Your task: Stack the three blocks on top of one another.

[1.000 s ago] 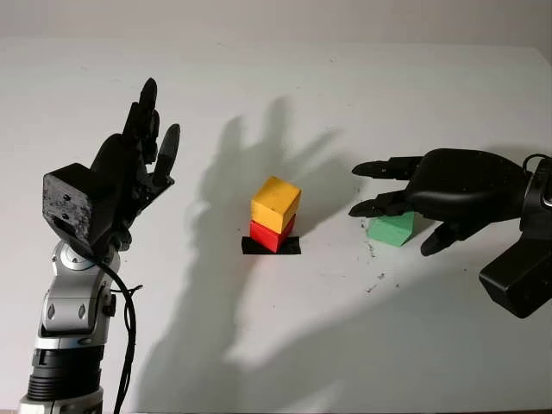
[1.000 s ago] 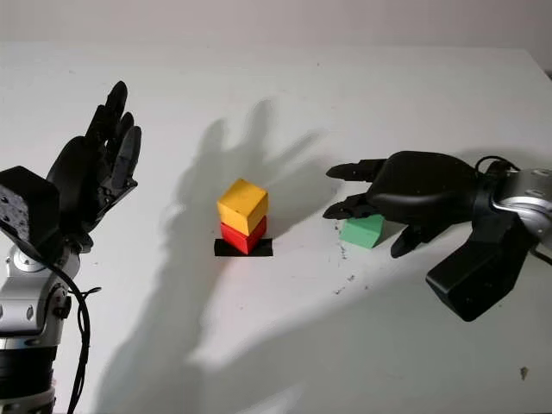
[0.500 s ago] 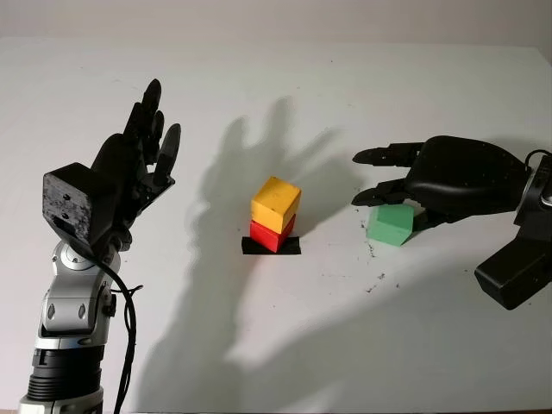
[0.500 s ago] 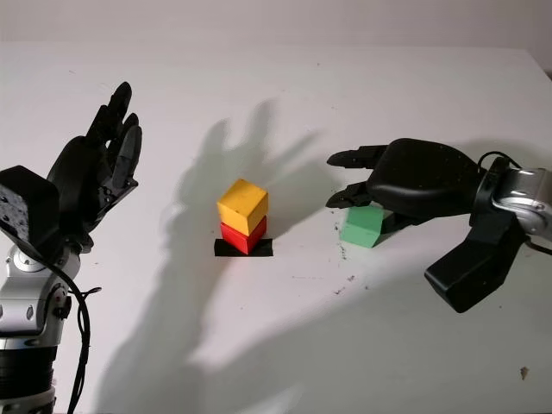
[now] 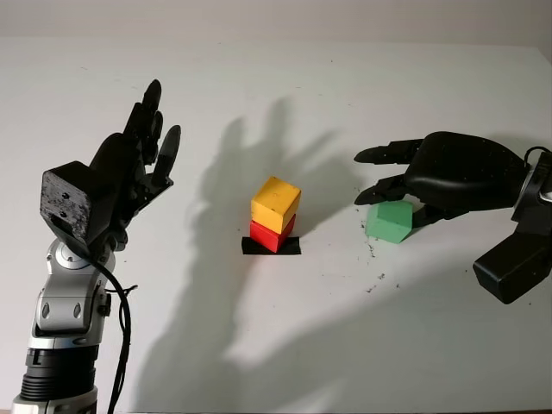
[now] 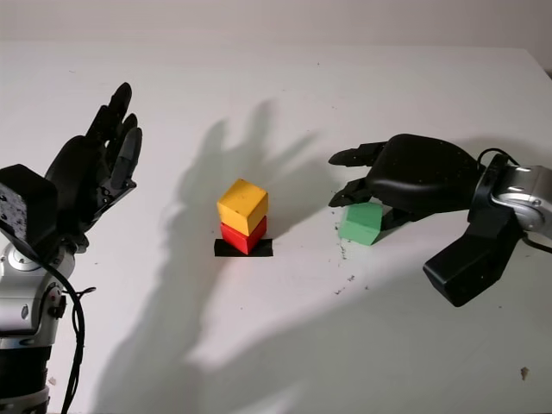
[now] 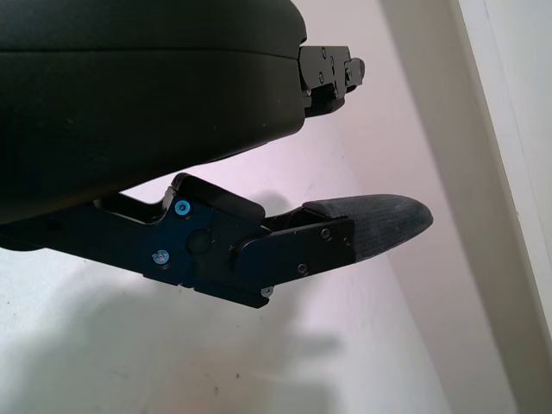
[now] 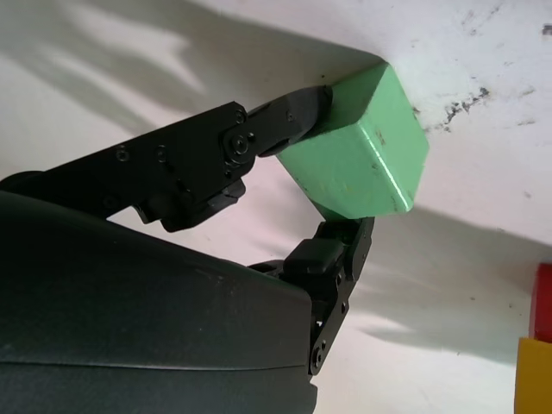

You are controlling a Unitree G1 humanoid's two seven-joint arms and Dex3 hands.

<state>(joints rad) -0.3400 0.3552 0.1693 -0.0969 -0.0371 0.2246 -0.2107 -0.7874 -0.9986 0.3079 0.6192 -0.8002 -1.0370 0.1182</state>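
A yellow block [image 5: 276,202] sits on a red block [image 5: 271,235], which stands on a strip of black tape [image 5: 271,247] in the middle of the white table. To their right is the green block [image 5: 389,221], tilted, with my right hand [image 5: 385,193] closed around it from the right. In the right wrist view two fingers [image 8: 293,116] press opposite sides of the green block [image 8: 362,155], and the red block [image 8: 542,302] and yellow block [image 8: 535,379] show at the edge. My left hand [image 5: 142,151] is held up, open, well left of the stack.
The white table [image 5: 285,345] carries dark scuff marks [image 5: 377,280] just in front of the green block. Its far edge meets a pale wall [image 5: 276,17]. Hand shadows fall across the middle.
My right hand has closed its fingers onto the green block, which has tipped and shifted slightly left. The left hand and the two-block stack have stayed put.
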